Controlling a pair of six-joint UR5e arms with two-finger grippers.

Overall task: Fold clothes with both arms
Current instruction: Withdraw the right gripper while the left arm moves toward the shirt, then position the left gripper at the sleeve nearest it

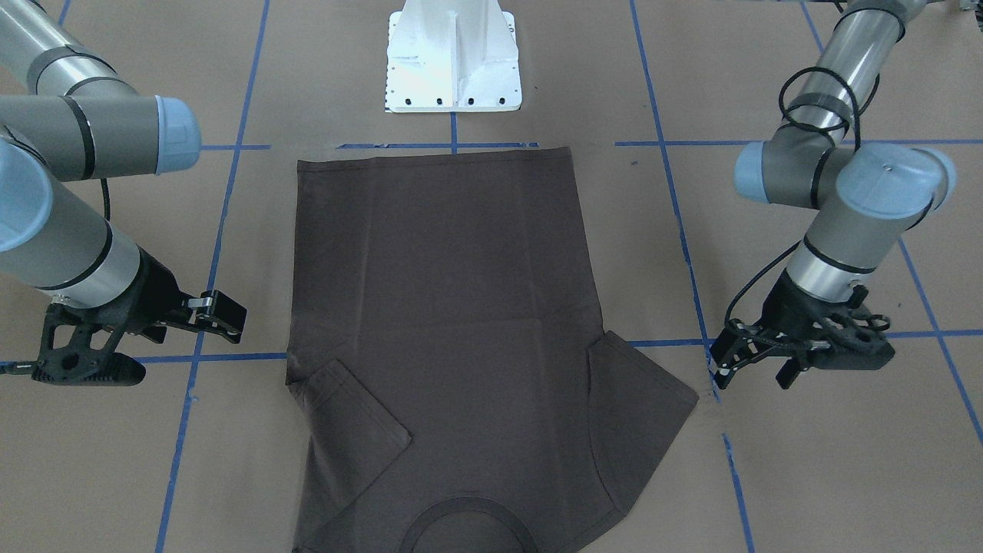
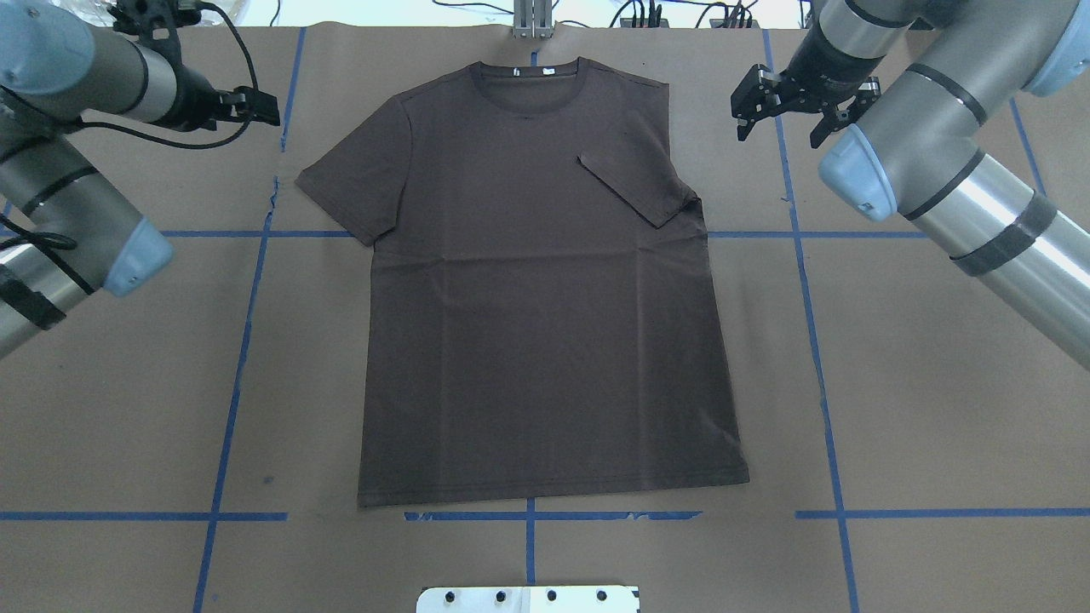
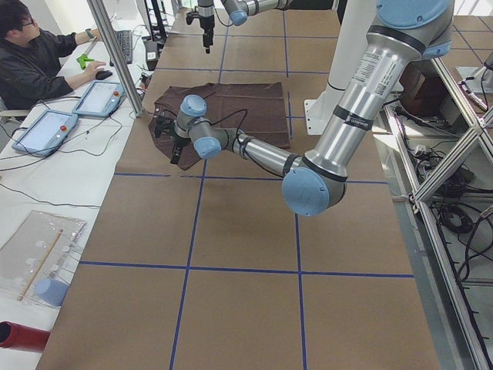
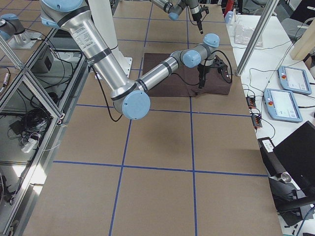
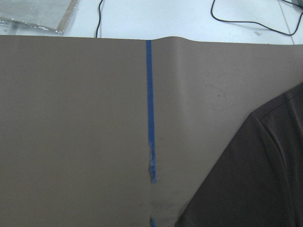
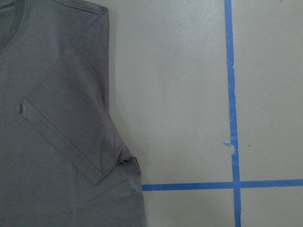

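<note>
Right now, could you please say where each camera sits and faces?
Front-facing: across the table, facing robot over T-shirt; left gripper at right.
Overhead: behind robot, looking down; left arm, right arm.
Exterior left: table's left end; left arm near.
Exterior right: right end; right arm near.
Left wrist: down on spread sleeve; no gripper.
Right wrist: down on folded sleeve; no gripper.
Shared: overhead and right wrist show folded sleeve.

T-shirt [image 1: 445, 307] collar cut off at front view's bottom edge.
</note>
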